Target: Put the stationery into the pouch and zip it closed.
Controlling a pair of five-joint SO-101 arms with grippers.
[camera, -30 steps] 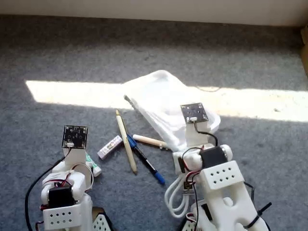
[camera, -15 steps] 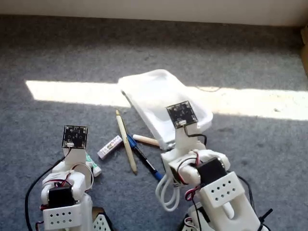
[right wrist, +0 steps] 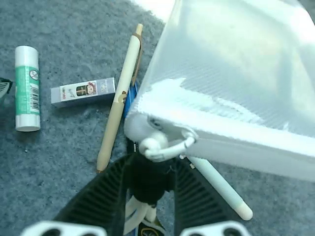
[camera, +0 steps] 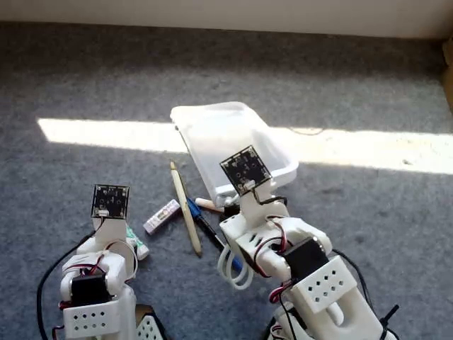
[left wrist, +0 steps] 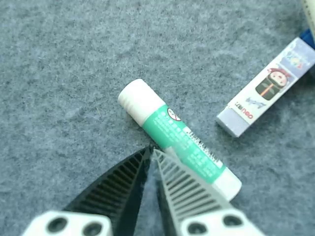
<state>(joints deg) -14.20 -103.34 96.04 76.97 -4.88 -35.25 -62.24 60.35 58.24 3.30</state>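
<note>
A grey carpet (camera: 85,78) with a short, fuzzy pile covers the whole floor. A broad band of sunlight (camera: 106,134) runs across it from side to side, bright and hard-edged, and the carpet above and below it lies in soft shade. Along the far edge a pale strip (camera: 226,10), either wall or skirting board, meets the carpet in a straight line. At the right edge a tan corner (camera: 448,71) of a box or piece of furniture pokes in; which it is cannot be told.
</note>
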